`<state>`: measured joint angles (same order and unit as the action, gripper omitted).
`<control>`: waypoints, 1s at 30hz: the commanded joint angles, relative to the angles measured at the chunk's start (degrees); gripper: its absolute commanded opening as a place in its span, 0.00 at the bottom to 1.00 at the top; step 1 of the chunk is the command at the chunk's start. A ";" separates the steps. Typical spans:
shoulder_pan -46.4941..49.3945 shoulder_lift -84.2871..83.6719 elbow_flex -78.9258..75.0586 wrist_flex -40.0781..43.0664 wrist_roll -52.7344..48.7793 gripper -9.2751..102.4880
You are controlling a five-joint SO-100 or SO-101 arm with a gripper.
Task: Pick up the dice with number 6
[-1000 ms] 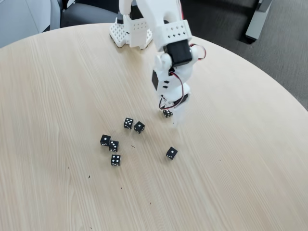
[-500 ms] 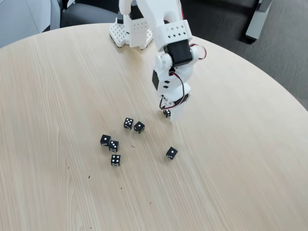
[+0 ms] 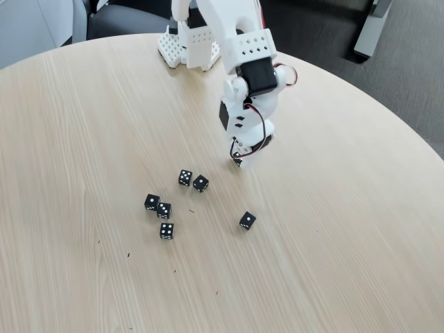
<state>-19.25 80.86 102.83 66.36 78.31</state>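
My white gripper (image 3: 241,159) points down at the table just right of centre in the fixed view. Its fingers are shut on a small black die, the dice with number 6 (image 3: 238,162). Only a dark corner of it shows under the fingertips, and its pips are hidden. It sits at or just above the wood.
Several other black dice lie to the lower left: a pair (image 3: 185,177) (image 3: 200,183), a cluster of three around (image 3: 164,209), and a single one (image 3: 248,220) below the gripper. The arm's base (image 3: 187,45) stands at the far edge of the round wooden table (image 3: 333,229).
The fingers have closed in around the die, which showed its pips a second ago and is now mostly covered. It has shifted slightly up and left. The other dice have not moved.
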 commanded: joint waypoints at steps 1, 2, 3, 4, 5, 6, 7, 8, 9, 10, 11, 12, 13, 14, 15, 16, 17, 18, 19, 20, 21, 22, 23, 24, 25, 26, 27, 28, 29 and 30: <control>0.18 0.62 -1.76 -0.53 -1.05 0.10; 0.18 0.70 -1.76 -0.53 -1.05 0.09; 0.18 0.97 -1.67 -0.53 -1.32 0.09; 0.18 1.23 -1.58 -0.53 -1.67 0.09; 0.18 1.32 -1.49 -0.53 -2.20 0.09; 0.18 1.41 -1.49 -0.53 -2.37 0.09; 0.18 1.41 -1.49 -0.53 -2.55 0.08; 0.18 1.49 -1.41 -0.53 -2.81 0.08; 0.18 1.93 -1.85 -0.53 -2.90 0.08; -0.35 2.99 -1.85 -0.18 -3.43 0.08; -0.62 4.83 -1.85 0.00 -3.87 0.08; -0.70 7.21 -1.67 0.00 -4.22 0.08; -0.70 9.93 -1.49 0.09 -5.01 0.08; -0.70 12.83 -1.41 0.09 -6.33 0.08; -0.70 15.82 -1.23 0.09 -8.09 0.08; -0.70 18.90 -1.14 0.18 -10.02 0.08; -0.44 21.97 -1.14 0.18 -12.30 0.08; -0.09 25.40 -1.05 0.26 -14.85 0.08; 0.18 28.92 -0.88 0.35 -17.49 0.08; 0.26 32.34 -0.44 0.44 -19.42 0.08; 0.35 36.04 0.35 0.44 -22.06 0.08; 0.53 39.81 1.23 0.53 -24.79 0.08; 0.88 43.86 2.20 0.53 -26.81 0.08; 1.14 47.99 3.25 0.53 -28.74 0.08; 1.23 52.21 4.39 0.53 -31.11 0.08; 1.32 56.07 5.80 0.53 -33.57 0.08; 1.32 60.29 7.29 0.53 -36.12 0.08; 1.41 64.34 8.96 0.53 -38.58 0.08; 1.41 68.47 10.90 0.53 -41.04 0.08; 1.41 72.51 13.10 0.53 -43.59 0.08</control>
<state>-18.37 145.02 113.55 66.71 40.96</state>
